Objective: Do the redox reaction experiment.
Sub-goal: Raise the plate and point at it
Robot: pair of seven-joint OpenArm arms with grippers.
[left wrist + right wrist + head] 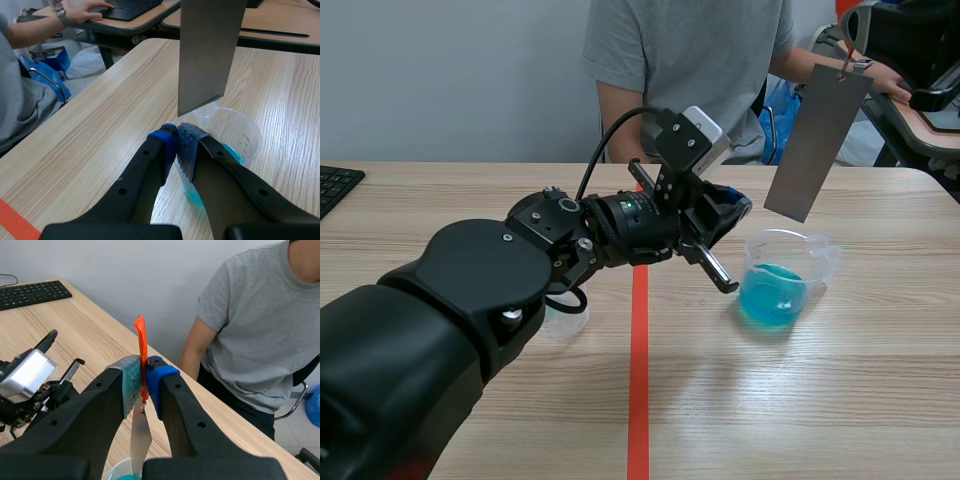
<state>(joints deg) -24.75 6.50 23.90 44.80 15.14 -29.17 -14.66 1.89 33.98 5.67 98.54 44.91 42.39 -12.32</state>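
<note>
A clear plastic beaker holding blue liquid stands on the right half of the tabletop, just right of the orange-red tape line and about midway between the near and far edges. The left gripper is raised above the beaker's rim on the side toward the tape line, its fingers drawn close together, with nothing between the pads. The right gripper is raised above the beaker, its fingers pinching an orange-red tag from which a grey metal plate hangs tilted. The plate's lower edge is just above the beaker's rim, clear of the liquid. A small clear container shows partly under the left arm. A black keyboard lies at the tabletop's left edge. A person in a grey t-shirt sits at the far edge.
</note>
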